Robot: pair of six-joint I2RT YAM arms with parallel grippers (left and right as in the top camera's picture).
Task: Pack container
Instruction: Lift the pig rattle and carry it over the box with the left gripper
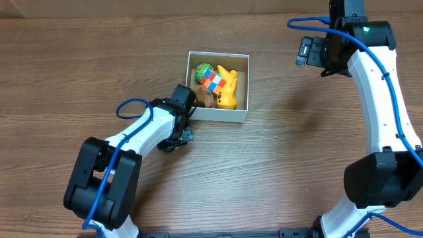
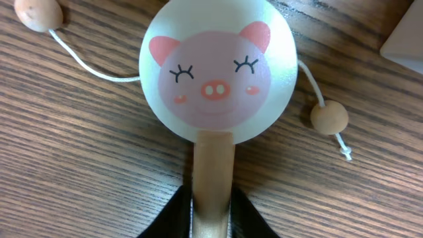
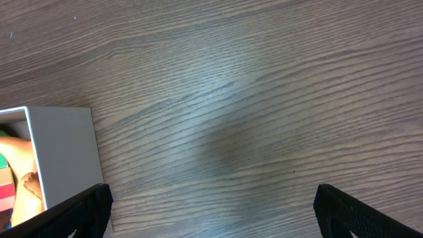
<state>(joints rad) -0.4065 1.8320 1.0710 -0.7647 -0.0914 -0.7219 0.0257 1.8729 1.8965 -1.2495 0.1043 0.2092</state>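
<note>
The container (image 1: 219, 114) is a square white-walled box at the table's middle; its corner shows in the left wrist view (image 2: 404, 39) and one wall in the right wrist view (image 3: 63, 149). It holds a green ball (image 1: 203, 69), a coloured block toy (image 1: 213, 82), a yellow toy (image 1: 229, 91) and a brown toy (image 1: 204, 98). My left gripper (image 1: 183, 99) (image 2: 211, 213) is shut on the wooden handle of a pig-face rattle drum (image 2: 213, 79), which lies on the table by the container's left corner. My right gripper (image 1: 305, 51) (image 3: 211, 205) is open and empty, to the right of the container.
The drum's two wooden beads (image 2: 38, 13) (image 2: 329, 118) lie on strings on either side of it. Wood-grain tabletop (image 1: 284, 165) surrounds the container.
</note>
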